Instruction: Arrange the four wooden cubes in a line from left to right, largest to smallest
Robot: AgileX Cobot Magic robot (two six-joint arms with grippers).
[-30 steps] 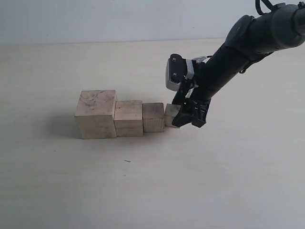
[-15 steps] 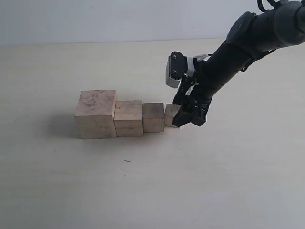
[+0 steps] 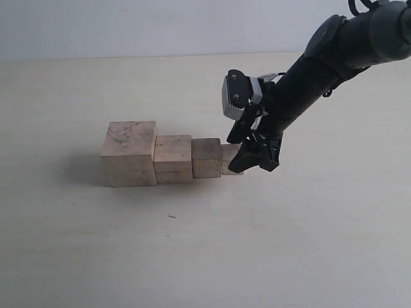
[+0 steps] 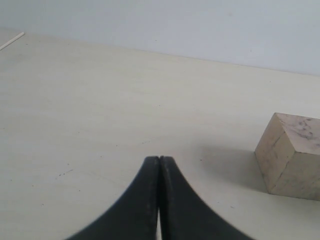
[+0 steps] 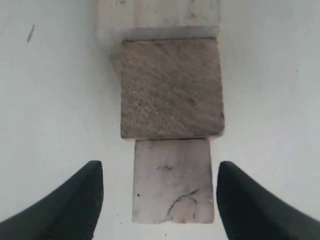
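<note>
Four wooden cubes point(image 3: 173, 159) stand in one touching row on the worktop point(image 3: 192, 256), largest at the left, smallest cube point(image 5: 173, 180) at the right end. My right jaws stand apart, flanking the smallest, clear of it. My left jaws are pressed together, empty.

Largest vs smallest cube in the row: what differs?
The largest cube sits at the row's left end, the smallest cube at its right end. The largest stands far taller. The largest stands free; the smallest lies ungripped between the fingers of the open right hand. Both are pale mottled wood.
</note>
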